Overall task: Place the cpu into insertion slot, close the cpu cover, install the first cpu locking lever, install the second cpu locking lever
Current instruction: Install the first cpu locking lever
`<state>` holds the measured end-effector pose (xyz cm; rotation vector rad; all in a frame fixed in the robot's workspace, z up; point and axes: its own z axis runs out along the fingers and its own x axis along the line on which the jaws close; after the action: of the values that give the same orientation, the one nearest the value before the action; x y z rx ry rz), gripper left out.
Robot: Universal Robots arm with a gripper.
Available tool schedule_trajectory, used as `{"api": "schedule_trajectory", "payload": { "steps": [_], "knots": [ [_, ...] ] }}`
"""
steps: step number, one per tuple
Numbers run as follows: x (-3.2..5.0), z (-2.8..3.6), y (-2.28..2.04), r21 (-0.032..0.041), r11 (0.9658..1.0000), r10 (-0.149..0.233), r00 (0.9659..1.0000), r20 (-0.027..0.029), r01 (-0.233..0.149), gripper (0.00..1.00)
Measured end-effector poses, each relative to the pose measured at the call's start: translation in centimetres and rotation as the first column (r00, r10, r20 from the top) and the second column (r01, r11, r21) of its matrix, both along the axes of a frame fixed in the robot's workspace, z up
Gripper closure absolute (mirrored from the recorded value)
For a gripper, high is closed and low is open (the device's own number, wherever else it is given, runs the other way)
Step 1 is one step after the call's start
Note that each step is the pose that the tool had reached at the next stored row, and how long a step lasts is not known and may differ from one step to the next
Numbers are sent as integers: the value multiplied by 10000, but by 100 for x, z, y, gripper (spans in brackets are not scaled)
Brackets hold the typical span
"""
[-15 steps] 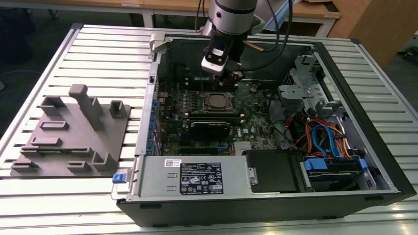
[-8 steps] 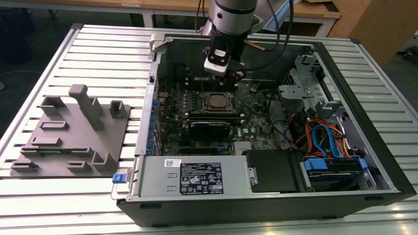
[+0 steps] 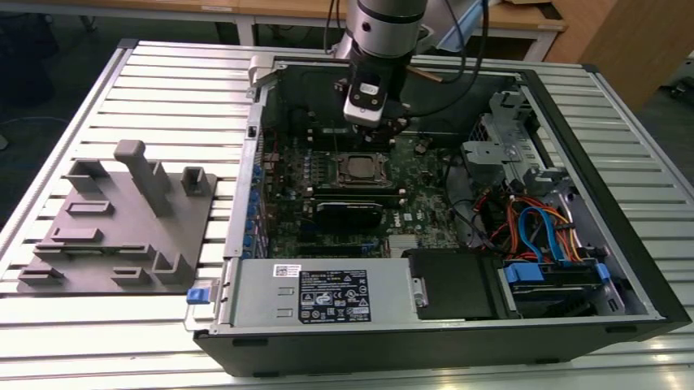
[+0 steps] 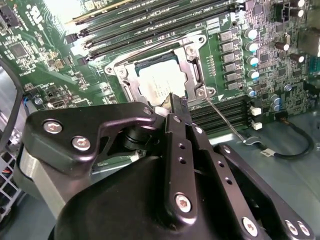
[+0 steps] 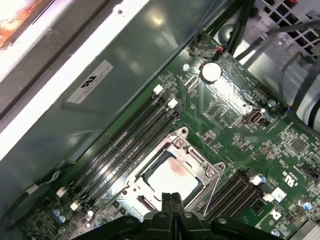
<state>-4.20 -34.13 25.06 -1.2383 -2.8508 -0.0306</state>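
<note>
**Exterior view, from its left to its right**

- Slatted metal surface [image 3: 162, 73] carrying a grey moulded fixture [image 3: 109, 236].
- Open computer case [image 3: 434, 349] lying on its side, mainboard exposed.
- Insertion slot [image 3: 340, 169] at mid-board.
- Claw [image 3: 382, 123] hanging just above the slot's far edge.
- Blue and orange cables [image 3: 542, 231] at the drive bay.

**Task items**

- The cpu [image 4: 160, 82] [image 5: 172, 177] is seated in the slot, pale face up.
- The cpu cover [image 4: 194, 67] appears to lie flat, framing the chip.
- One thin wire locking lever [image 4: 227, 122] [image 5: 214, 189] runs out from the socket corner, apparently not latched.

**Claw state**

- In both wrist views the claw [image 4: 176, 100] [image 5: 172, 198] has its tips pressed together and holds nothing.
- It is poised at the socket edge, near the lever's root.

**Handling note (judgement)**

- The work looks to be at the first lever.
- Push on the wire itself, not on the cover or chip.
- Sweep it down and sideways under its hook.
- Keep the closed tips off the nearby capacitors [image 4: 252, 47] and memory slots [image 4: 165, 25].

**Markings**

- Large printed label on the power supply [image 3: 334, 296].
- White sticker on the case wall [image 5: 90, 82].
- White board lettering near the socket.
- None transcribed.
</note>
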Motion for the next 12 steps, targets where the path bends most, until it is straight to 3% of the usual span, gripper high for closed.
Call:
{"api": "schedule_trajectory", "payload": {
  "steps": [6, 12],
  "knots": [
    [0, 0, 0, 0, 9990, 453, 9990, 20, -453, 89],
    [0, 0, 0, 3, 9954, 955, 9954, 38, -955, 89]
  ]
}}
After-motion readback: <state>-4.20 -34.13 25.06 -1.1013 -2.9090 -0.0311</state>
